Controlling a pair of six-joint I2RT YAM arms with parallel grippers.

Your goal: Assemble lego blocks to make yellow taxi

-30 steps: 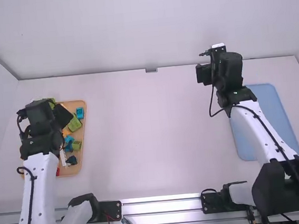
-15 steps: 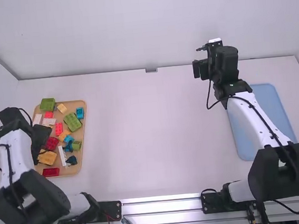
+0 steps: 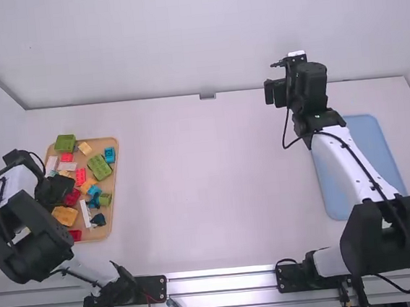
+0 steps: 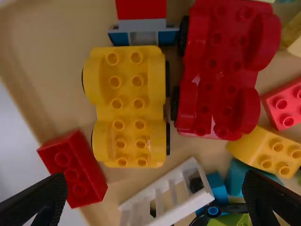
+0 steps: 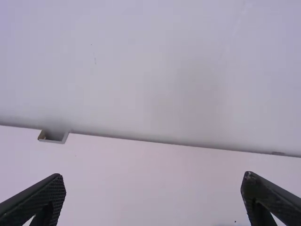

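Presently, nearer arm: the left arm (image 3: 26, 237), reaching the tray (image 3: 105, 234); the right arm (image 3: 353, 165) is well apart, across the surface (image 3: 216, 189).
Yellow car base: lying in the tray, studs up, at the part nearer the left arm's base; just beside the red car base (image 4: 216, 70).
Left end effector (image 4: 155, 181): released, fingers wide apart, nothing between them.
Right end effector (image 5: 153, 180): released too, fingers parted, empty.
Long axis of the yellow car base (image 4: 129, 106): crosswise in the high view, roughly square to the line joining the left fingers.
Way to go: probably down, with a small shift from the tray's middle towards its outer side; little turn seems needed to close across the width.
Tight side: the red car base leaves a narrow gap, so a finger could catch there.
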